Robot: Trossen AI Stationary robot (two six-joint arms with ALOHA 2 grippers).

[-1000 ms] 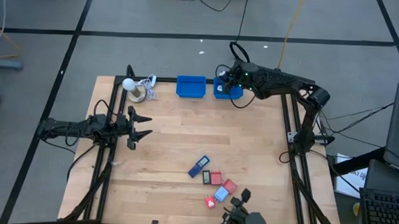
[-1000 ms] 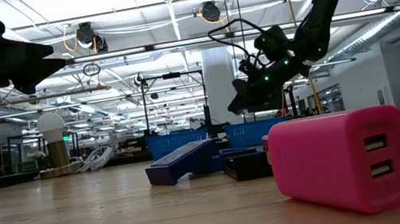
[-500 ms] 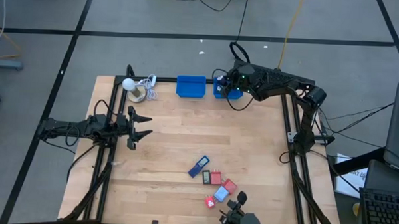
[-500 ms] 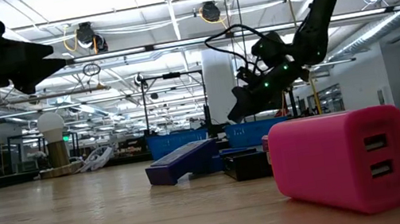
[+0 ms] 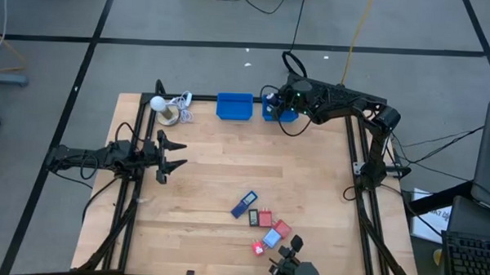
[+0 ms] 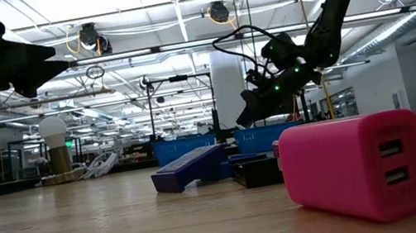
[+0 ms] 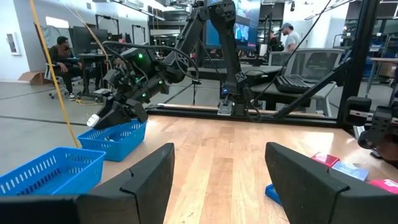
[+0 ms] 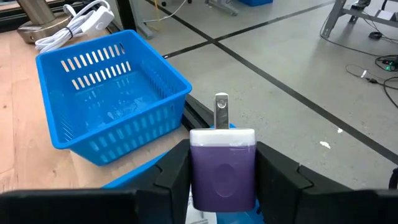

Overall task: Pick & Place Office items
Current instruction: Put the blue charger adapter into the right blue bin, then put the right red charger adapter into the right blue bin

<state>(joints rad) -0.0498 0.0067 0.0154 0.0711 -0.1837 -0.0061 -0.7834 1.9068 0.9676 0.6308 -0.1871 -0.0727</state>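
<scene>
one purple charger (image 8: 222, 167) over bin (image 8: 112, 93)

right hand (image 5: 272, 106) shifted left, over blue bin (image 5: 280, 113)

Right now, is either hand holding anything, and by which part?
The right hand grips a purple plug-in charger by its two sides, prongs pointing away, above the right-hand blue bin. The left hand is open and empty.
</scene>
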